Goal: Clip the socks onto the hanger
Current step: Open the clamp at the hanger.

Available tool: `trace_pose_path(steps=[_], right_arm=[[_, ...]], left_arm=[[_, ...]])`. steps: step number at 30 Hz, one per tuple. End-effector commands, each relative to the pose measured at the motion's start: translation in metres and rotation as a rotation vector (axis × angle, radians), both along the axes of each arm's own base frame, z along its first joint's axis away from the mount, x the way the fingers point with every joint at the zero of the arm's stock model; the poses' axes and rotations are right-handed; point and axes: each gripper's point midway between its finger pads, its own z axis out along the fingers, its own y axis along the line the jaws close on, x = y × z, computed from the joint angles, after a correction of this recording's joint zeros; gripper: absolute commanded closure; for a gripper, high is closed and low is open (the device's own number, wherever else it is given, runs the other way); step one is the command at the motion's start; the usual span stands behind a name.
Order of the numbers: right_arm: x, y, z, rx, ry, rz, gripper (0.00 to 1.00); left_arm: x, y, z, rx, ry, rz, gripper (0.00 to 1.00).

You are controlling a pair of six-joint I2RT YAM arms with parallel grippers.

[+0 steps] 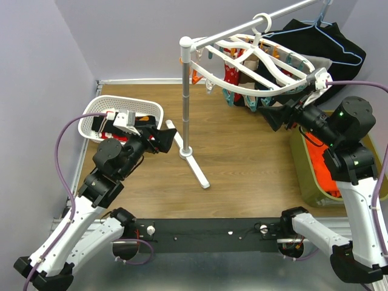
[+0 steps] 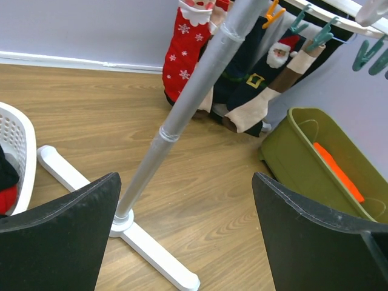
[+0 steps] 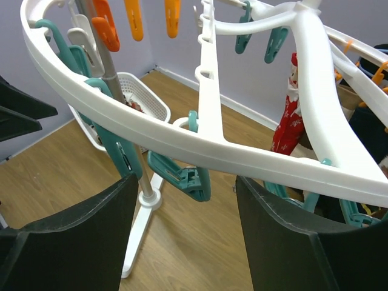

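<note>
Wooden tabletop (image 1: 242, 176), lilac walls | my right hand (image 3: 185, 200) is hovering wide and empty at hanger (image 3: 182, 142) rim, teal clip (image 3: 182, 176) dangling between fingers (image 3: 73, 242) | left hand (image 1: 165, 138) is gaping empty beside basket (image 1: 151, 109), nearer loose socks (image 2: 5, 200).

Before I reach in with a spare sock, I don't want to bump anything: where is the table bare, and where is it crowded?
Bare wood lies between the stand's foot and the green bin. Crowded: the far right, where socks hang from the hanger by the right gripper, and beside the basket, where the left gripper sits.
</note>
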Motion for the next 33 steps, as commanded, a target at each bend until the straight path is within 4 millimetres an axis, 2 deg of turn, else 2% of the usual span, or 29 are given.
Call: trace_pose_path(steps=[1,17,21,28,33], right_arm=[[-0.007,0.009,0.016,0.012,-0.055,0.066,0.28],[0.007,0.01,0.017,0.075,-0.08,0.036,0.31],[0.01,0.01,0.019,0.109,-0.092,0.031,0.36],[0.012,0.012,0.023,0.163,-0.084,0.031,0.4],[0.013,0.013,0.022,0.196,-0.072,0.029,0.49]], left_arm=[[-0.007,-0.008,0.006,-0.015,-0.032,-0.055,0.02],[-0.01,-0.018,0.005,-0.026,-0.04,-0.09,0.02],[-0.012,-0.021,0.005,-0.032,-0.044,-0.103,0.02],[-0.016,-0.031,0.003,-0.039,-0.041,-0.137,0.02],[-0.02,-0.046,0.004,-0.045,-0.046,-0.175,0.02]])
